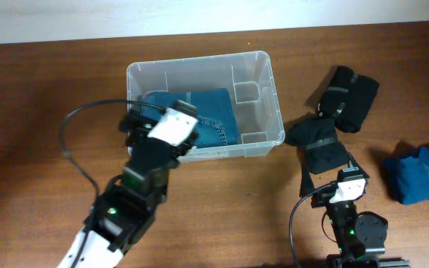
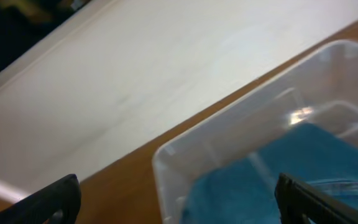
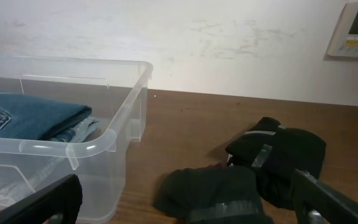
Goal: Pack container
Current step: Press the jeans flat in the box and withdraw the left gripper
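The left hand (image 2: 178,204) hangs open and empty over the near left corner of the container (image 1: 258,112). The container sits mid-back on the worktop (image 1: 43,112), long axis left to right, with folded jeans (image 1: 203,119) inside. The right hand (image 3: 188,205) is open beside black clothes (image 3: 272,155).

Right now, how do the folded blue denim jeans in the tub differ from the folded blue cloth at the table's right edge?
The folded blue denim jeans lie inside the clear plastic rectangular container; the folded blue cloth sits outside it on the brown wooden table. The jeans show pale seam stitching; the cloth looks plain and a deeper blue. Both are blue and folded.
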Robot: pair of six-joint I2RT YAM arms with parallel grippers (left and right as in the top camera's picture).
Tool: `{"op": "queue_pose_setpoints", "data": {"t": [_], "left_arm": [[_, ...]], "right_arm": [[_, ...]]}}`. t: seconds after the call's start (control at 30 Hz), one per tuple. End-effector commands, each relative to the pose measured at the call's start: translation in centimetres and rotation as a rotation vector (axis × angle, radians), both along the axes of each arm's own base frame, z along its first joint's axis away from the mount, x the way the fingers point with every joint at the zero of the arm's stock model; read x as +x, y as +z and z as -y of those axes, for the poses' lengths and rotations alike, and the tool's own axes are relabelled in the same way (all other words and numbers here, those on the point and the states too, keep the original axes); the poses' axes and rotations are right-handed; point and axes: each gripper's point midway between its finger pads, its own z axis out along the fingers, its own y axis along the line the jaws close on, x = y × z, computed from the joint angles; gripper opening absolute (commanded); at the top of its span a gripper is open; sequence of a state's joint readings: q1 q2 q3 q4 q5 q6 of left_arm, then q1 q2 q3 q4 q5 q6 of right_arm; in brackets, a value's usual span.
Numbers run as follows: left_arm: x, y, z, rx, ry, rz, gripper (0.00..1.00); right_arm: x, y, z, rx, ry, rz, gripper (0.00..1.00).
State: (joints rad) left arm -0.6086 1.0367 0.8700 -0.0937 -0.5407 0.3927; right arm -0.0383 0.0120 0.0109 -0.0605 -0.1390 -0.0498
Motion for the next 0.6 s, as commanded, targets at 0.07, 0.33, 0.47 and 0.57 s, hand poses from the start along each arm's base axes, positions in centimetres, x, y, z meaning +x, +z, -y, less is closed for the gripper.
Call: {"op": "queue_pose_setpoints", "data": {"t": [0.07, 0.33, 0.47, 0.57], "left_arm": [[1.7, -2.3, -5.7, -0.336, 0.231, -0.091, 0.99], [2.7, -10.2, -10.5, -0.679, 0.309, -0.424, 0.99], [2.9, -12.9, -12.1, -0.736, 0.335, -0.522, 1.00], [3.0, -15.2, -13.3, -0.745, 0.389, -0.578, 0.99]], "right_arm": [[0.0, -0.3, 0.0, 0.001, 0.000, -0.006, 0.99], [0.0, 1.0, 0.0, 0.003, -0.004, 0.047, 0.99], [-0.1, 4.4, 0.4, 0.090, -0.026, 0.169, 0.99], [-1.0, 8.6, 1.7, 0.109, -0.095, 0.273, 0.98]]}}
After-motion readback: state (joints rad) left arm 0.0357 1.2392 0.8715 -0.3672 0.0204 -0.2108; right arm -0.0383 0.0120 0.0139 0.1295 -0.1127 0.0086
